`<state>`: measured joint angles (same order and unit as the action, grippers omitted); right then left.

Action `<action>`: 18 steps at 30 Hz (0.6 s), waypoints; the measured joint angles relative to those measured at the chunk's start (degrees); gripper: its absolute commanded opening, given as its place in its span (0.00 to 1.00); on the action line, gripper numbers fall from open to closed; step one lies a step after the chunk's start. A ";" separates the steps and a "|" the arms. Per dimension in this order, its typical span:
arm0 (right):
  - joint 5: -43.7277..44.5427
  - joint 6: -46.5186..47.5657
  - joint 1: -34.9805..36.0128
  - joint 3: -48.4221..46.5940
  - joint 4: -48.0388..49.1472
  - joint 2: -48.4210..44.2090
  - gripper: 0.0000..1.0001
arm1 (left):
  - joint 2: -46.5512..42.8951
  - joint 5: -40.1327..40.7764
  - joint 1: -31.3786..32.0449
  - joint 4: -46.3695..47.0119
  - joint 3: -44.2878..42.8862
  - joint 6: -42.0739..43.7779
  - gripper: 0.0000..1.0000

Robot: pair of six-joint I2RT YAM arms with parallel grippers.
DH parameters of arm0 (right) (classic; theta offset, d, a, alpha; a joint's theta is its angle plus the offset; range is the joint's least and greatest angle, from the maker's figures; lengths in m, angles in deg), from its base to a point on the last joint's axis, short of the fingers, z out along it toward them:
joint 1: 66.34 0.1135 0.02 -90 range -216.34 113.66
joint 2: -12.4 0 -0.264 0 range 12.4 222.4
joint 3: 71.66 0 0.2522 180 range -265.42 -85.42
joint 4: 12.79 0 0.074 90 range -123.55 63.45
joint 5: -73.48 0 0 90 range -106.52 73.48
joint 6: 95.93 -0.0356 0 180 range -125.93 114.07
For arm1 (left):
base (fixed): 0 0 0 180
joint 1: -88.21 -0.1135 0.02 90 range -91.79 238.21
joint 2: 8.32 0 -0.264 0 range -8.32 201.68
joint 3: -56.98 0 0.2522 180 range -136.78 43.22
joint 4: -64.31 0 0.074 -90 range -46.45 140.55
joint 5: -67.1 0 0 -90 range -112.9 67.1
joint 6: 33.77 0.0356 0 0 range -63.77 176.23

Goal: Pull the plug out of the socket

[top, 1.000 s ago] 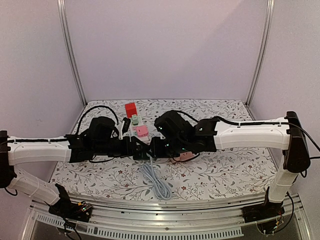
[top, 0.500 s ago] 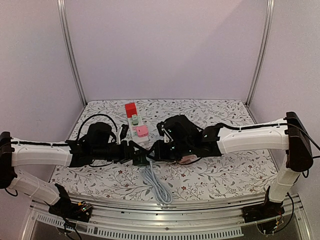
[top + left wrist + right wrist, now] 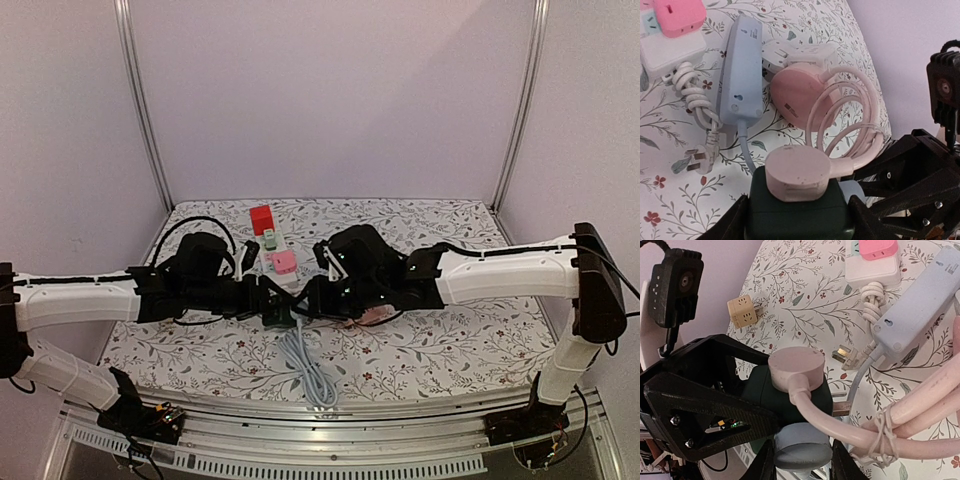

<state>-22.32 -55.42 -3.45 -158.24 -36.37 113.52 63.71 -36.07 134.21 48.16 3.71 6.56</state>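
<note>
Floral-print table top (image 3: 430, 350), white with grey vines and small red flowers. Pale lilac walls (image 3: 330, 90) on three sides. Aluminium post (image 3: 140, 100) upper left, second post (image 3: 520, 100) upper right. Metal rail (image 3: 330, 432) along the bottom edge.

Left to right on the cloth, top view:
- Red block (image 3: 262, 218), then pink adapter (image 3: 284, 262) plugged into a white power strip (image 3: 670, 47).
- Grey-blue power strip (image 3: 742, 75) just right of that, its grey cable (image 3: 305, 365) looped toward the bottom edge.
- Pink cord reel (image 3: 795, 90) right of centre.
- Beige cube adapter (image 3: 742, 312) visible in right wrist view only.

Left gripper (image 3: 797, 222): clamped on the dark green socket (image 3: 797, 212), fingers on both sides, at top-view centre and raised off the cloth.
Pink round plug (image 3: 797, 172) seated on the socket's upper face, pink cord (image 3: 850, 115) coiling off to the right.
Right gripper (image 3: 802, 462): closed around the grey-blue plug (image 3: 802, 446), touching the socket's other face. Not clear whether fully seated.

Versus one second ago:
- Right wrist shifted slightly right and down in frame.
- Meeting point of the grippers a touch lower.
- Near end of the grey cable loop swung left.
- Both grips unchanged.
- Red block, pink adapter and white strip in the same spots.
</note>
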 measured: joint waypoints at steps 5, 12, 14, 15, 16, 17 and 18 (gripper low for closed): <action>-0.63 -0.26 0.00 0.00 -0.22 -0.02 0.35 | -0.02 -0.55 0.00 -0.11 0.00 -0.11 0.16; -2.16 -0.81 -0.02 0.02 0.20 -0.02 0.43 | -0.59 -1.29 0.00 0.24 0.02 -1.16 0.16; -2.89 -0.90 -0.02 0.04 0.24 -0.02 0.43 | -1.18 -1.42 0.00 0.85 0.02 -1.49 0.16; -3.08 -0.90 -0.02 0.04 0.35 -0.02 0.44 | -1.46 -1.44 -0.02 1.01 0.07 -1.64 0.16; -3.52 -0.90 0.02 0.04 0.46 -0.02 0.44 | -1.66 -1.38 -0.07 1.14 0.11 -1.77 0.16; -3.82 -0.90 0.02 0.04 0.50 -0.02 0.44 | -1.70 -1.38 -0.11 1.14 0.13 -1.84 0.16; -4.00 -0.92 0.00 0.04 0.48 -0.02 0.44 | -1.73 -1.40 -0.11 1.16 0.15 -1.97 0.16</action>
<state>-26.32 -56.34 -3.45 -158.19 -35.89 113.50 61.98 -37.47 134.10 49.32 3.87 4.59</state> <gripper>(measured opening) 0.436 0.590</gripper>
